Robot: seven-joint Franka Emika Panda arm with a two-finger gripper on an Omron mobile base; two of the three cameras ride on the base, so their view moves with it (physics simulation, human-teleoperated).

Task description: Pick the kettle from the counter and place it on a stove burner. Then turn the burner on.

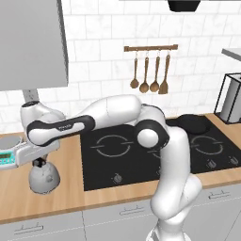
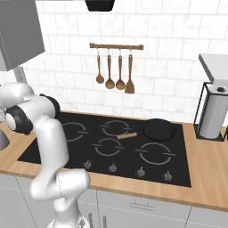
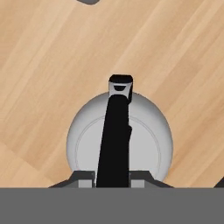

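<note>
Two dark fingertips of my gripper (image 3: pixel 113 176) sit at the bottom of the hand view, one on each side of the kettle's black handle (image 3: pixel 114 140), close against it. I cannot tell whether they are clamped on it or just beside it. Below them the kettle (image 3: pixel 146 140) shows as a grey dome on the counter (image 3: pixel 52 65), its short spout pointing away from me.

From the left base view, my arm reaches out to the left and my hand comes down over the kettle (image 1: pixel 43 178), which stands on the counter (image 1: pixel 70 195) left of the cooktop (image 1: pixel 141 160). Left of the kettle and a little farther back is a grey scale (image 1: pixel 12 156).

Farther off, on the black glass, lies the burner (image 2: pixel 155 153), well apart from the kettle. A black pan (image 2: pixel 158 129) rests on a back ring. On the wall behind hang wooden utensils (image 2: pixel 115 69) on a rail.
</note>
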